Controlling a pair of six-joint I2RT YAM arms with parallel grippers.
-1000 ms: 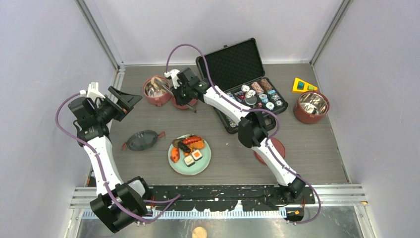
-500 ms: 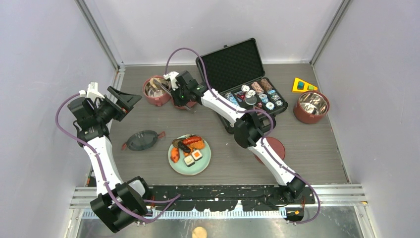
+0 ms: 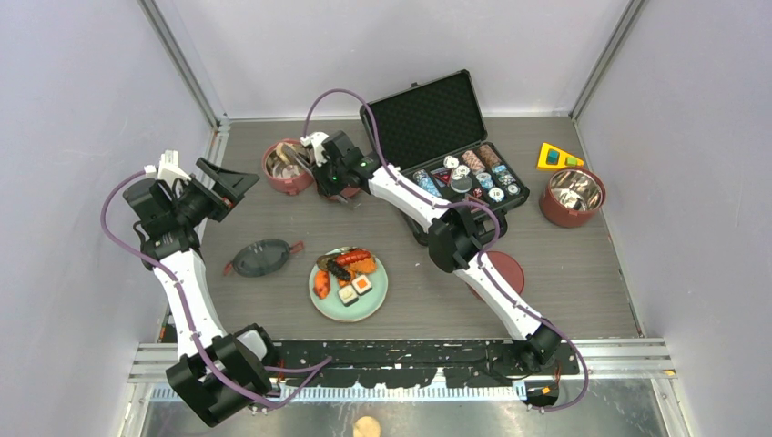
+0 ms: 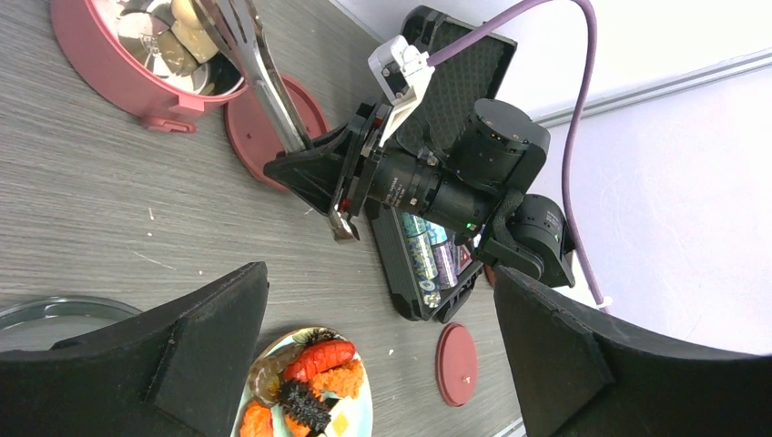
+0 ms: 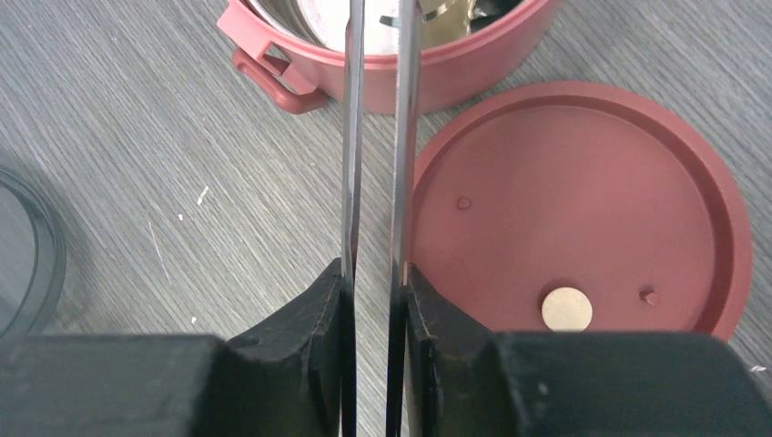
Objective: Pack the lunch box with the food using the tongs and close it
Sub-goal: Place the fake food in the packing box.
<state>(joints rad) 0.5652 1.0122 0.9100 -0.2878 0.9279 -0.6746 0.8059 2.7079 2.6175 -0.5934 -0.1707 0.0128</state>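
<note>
tongs (image 5: 351, 137) tips inside red bowl tier (image 5: 473, 77), far side of worktop (image 5: 137, 137) | right end effector (image 5: 375, 291) clamped on tongs | flat red lid (image 5: 583, 209) touching bowl | food (image 3: 346, 269) on green plate (image 3: 373, 305) | left end effector (image 4: 382, 337) wide open, holding nothing

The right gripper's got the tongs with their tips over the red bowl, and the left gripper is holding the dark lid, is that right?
Not quite. The left gripper is open and holds nothing; the dark lid lies on the table, as the top view shows. The right gripper does hold the tongs, tips over the red bowl.
</note>
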